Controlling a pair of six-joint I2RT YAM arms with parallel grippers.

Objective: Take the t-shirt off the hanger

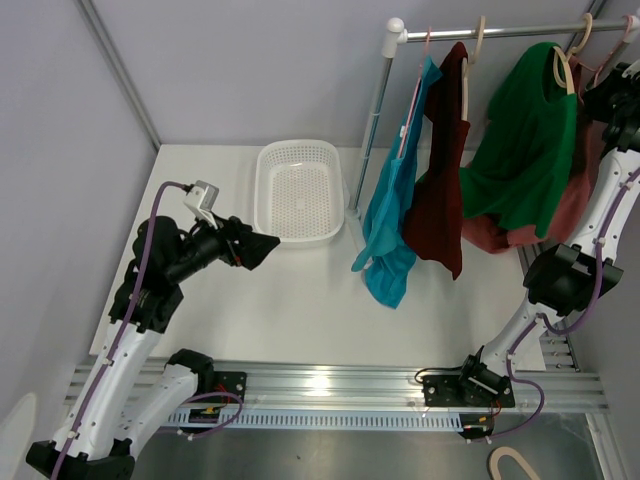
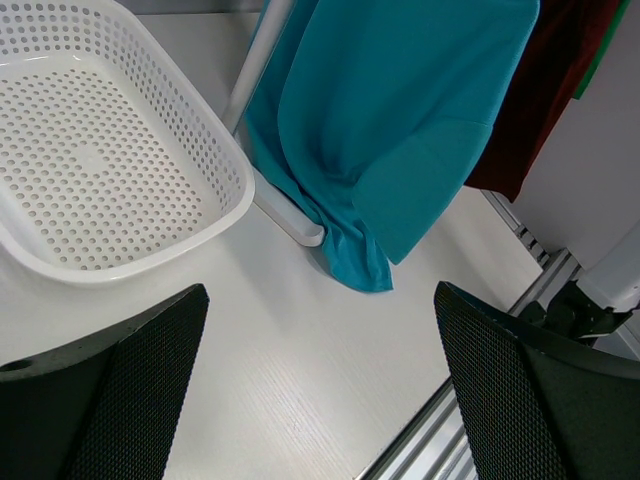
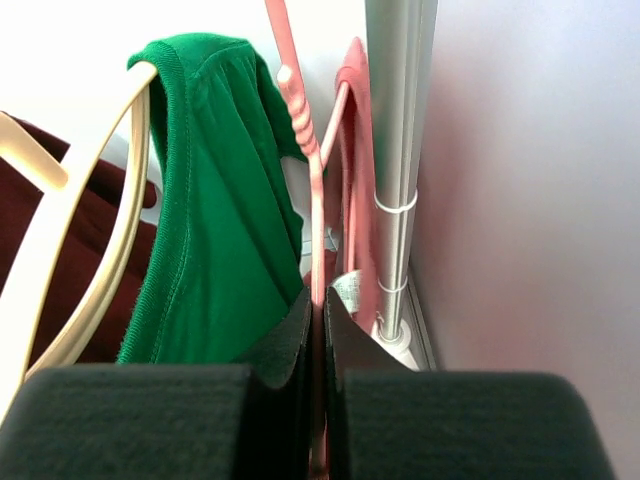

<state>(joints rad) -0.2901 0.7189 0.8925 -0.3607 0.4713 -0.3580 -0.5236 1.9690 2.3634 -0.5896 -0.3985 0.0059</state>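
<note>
**Hanger gripped, t-shirt not yet off**

Top view: the right gripper (image 1: 610, 95) sits at the right end of the rail (image 1: 500, 30), where the dusty-red t-shirt (image 1: 578, 200) hangs behind a green t-shirt (image 1: 525, 140). Left wrist view: the left gripper (image 2: 320, 400), low and left of the rail, has jaws spread wide and holds nothing. Right wrist view: the jaws are pinched tight on the pink hanger (image 3: 315, 200) just below the rail. The shirt is on its hanger, so the removal itself looks wholly ahead.
</note>
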